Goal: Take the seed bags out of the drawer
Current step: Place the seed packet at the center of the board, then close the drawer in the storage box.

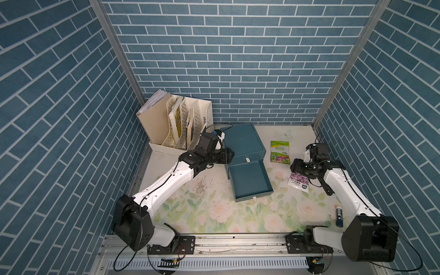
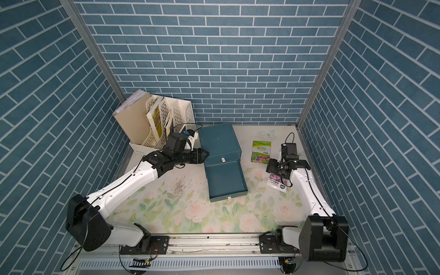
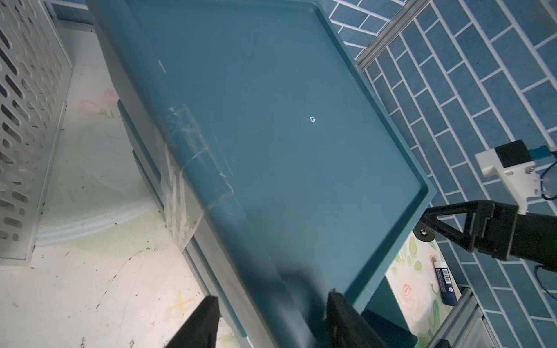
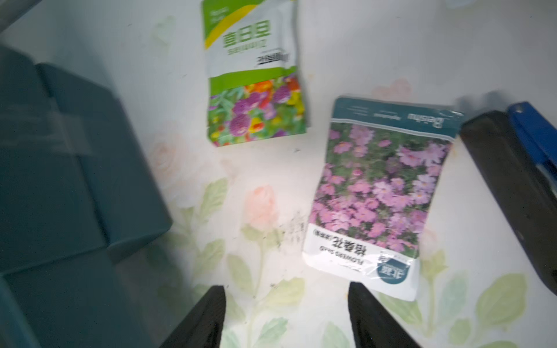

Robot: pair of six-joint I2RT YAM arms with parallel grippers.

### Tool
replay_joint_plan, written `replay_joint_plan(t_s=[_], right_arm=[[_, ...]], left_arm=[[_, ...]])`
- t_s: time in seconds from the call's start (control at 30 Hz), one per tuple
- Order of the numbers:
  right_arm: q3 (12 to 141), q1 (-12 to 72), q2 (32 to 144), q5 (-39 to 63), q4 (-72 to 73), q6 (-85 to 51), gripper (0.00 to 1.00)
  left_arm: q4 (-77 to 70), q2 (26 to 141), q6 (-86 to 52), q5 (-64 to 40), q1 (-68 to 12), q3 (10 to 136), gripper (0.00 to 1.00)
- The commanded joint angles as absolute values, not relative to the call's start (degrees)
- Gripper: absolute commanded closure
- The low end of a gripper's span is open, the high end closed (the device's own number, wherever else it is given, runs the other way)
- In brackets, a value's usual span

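L gripper (image 1: 229, 155): jaws apart at left edge of cabinet (image 1: 242, 140); prob. bracing it.
Drawer (image 1: 248, 179): pulled out toward front; floor looks bare in both top views.
Green-white seed bag (image 1: 279, 151): flat on table (image 1: 214, 209), right of cabinet, apart from drawer.
Pink-fl. seed bag (image 4: 376, 192): flat on table near green-white one, not touching it; nothing grips it.
R gripper (image 4: 286, 301): jaws apart, nothing betw. them; low over table by pink bag's white end, contact unclear.
Count: two seed bags in view, both outside drawer.
Handling (est.): prob. light, thin, floppy, glossy-slick. Lying flat gives little to bite, so pinch a sealed end strip or a lifted corner, not mid-panel.
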State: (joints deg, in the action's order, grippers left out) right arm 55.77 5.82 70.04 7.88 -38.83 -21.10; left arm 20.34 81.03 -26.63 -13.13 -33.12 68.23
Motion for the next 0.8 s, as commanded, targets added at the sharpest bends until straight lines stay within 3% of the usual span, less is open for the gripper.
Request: replay_joint_plan(t_s=[0.0,0.2,0.77], right_arm=[[57.48,10.67,66.51,10.28,-43.98,-24.18,0.28],[58.95,20.7,61.82,10.79,-45.57,-30.05,0.25],[64.54,52.93,62.55,4.66,-48.04,-45.64,0.25]], left_arm=[[27.04,82.39,-24.96,-13.91,-33.23,67.29,0.39],[26.95,82.42,-24.98,-13.84,-33.22,67.28,0.39],[27.09,82.18,-25.14,-13.71,-33.24,67.57,0.39]])
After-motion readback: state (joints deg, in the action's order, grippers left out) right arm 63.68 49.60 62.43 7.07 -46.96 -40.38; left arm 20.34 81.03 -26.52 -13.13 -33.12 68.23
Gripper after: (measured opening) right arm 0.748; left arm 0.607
